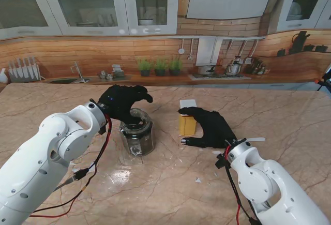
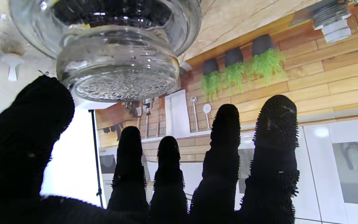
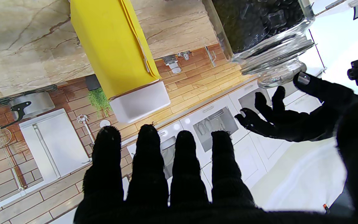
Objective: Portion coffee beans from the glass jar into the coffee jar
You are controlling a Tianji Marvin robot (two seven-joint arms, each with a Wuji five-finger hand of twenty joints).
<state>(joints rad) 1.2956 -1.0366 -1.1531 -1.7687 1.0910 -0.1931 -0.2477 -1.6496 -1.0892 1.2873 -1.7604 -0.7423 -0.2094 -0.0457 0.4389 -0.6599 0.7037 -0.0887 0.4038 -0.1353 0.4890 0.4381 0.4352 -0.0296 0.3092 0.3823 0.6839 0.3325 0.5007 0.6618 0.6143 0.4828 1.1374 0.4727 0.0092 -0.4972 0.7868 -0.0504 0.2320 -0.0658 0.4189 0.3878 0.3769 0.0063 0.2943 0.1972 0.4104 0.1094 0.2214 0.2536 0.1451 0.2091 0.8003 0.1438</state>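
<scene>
Robot hand, right [image 1: 211,128]: lies nearest me, well above the desk [image 1: 170,189], fingers [image 3: 148,161] straight and spread, gripping nothing; in the right wrist view all four fingertips stand apart with no object between them. Its fingertips point toward the yellow coffee jar [image 1: 187,122], which stands just beyond and slightly left of them, upright on the desk, long axis vertical, white lid [image 3: 140,102] on top. From the stand view the thumb side looks touching or nearly touching the jar's wall; I cannot tell which. Robot hand, left [image 1: 125,102]: farther from me, arched palm-down over the glass jar [image 1: 136,133], fingers [image 2: 222,140] loosely curled and apart, not closed on the glass; the left wrist view shows the jar's lid knob just off the thumb with a gap to the fingertips. Glass jar: stands upright on the desk left of the coffee jar, the two near each other but apart, long axis vertical, mouth up, dark beans visible inside, glass lid [image 2: 117,71] still seated. Judgement: the coming move turns on the left hand sitting directly over the lid, so a straight descent along the jar's vertical axis should meet the knob; the right hand is plainly the nearer one. Pouring looks not yet begun, both jars being capped.
</scene>
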